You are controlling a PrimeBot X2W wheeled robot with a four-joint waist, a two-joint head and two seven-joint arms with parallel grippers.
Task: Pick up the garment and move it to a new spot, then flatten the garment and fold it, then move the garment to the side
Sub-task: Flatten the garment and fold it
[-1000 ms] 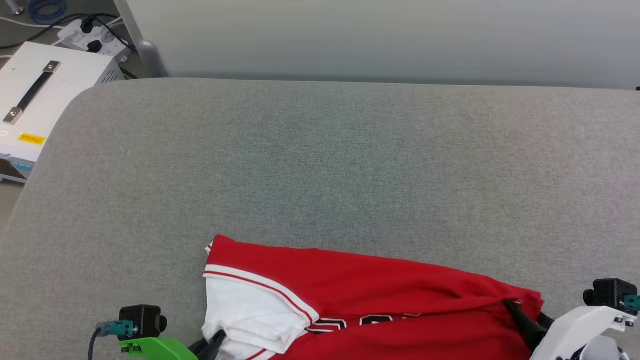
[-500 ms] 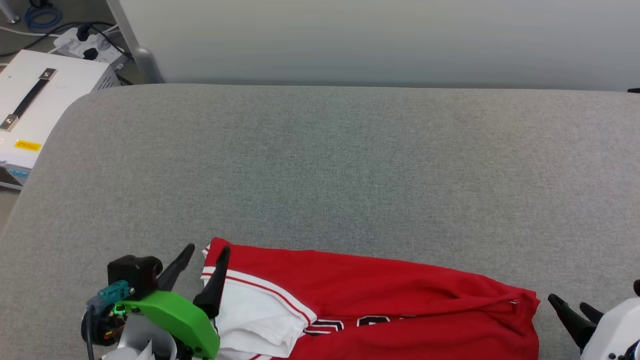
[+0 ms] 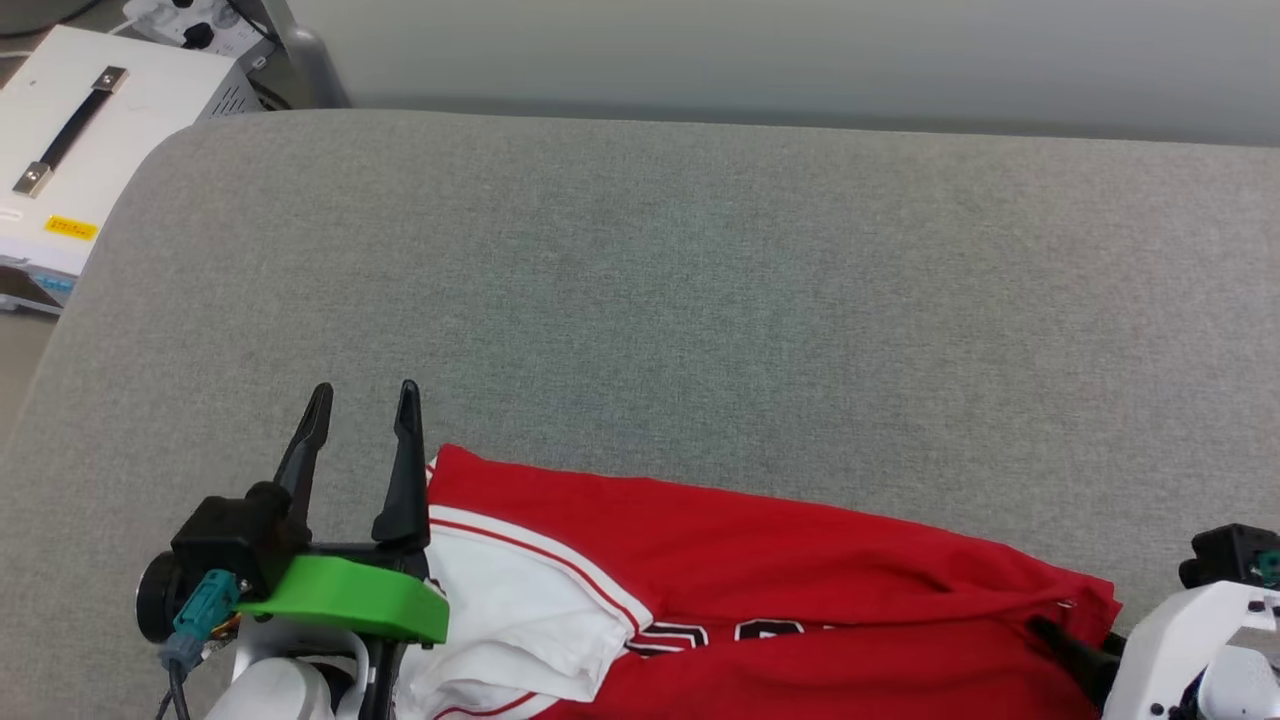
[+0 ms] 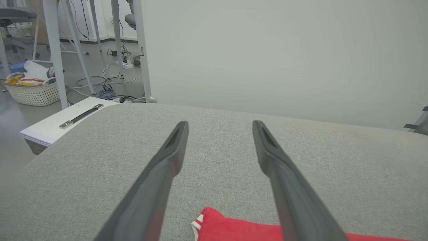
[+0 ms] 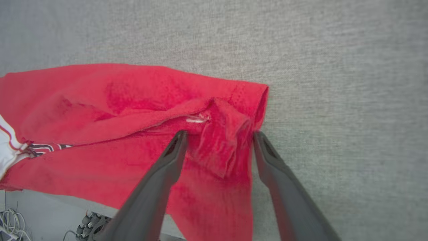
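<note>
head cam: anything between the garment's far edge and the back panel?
Nothing. In the head view the grey cushion runs bare from the garment to the pale back panel.

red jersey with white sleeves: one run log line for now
red jersey with white sleeves: rumpled on grey fabric surface | left gripper: open by its left corner | right gripper: open, straddling right corner

A grey fabric-covered surface [image 3: 700, 300] spreads before me, backed by a pale, plain partition [image 4: 284, 57]. Off its edge to my left sits a white case [image 3: 70, 130] with a black handle; beyond it, grey floor [image 4: 13, 140], loose cables [image 4: 100, 87], metal frame legs [image 4: 53, 50] and a white woven basket [image 4: 31, 93].
</note>
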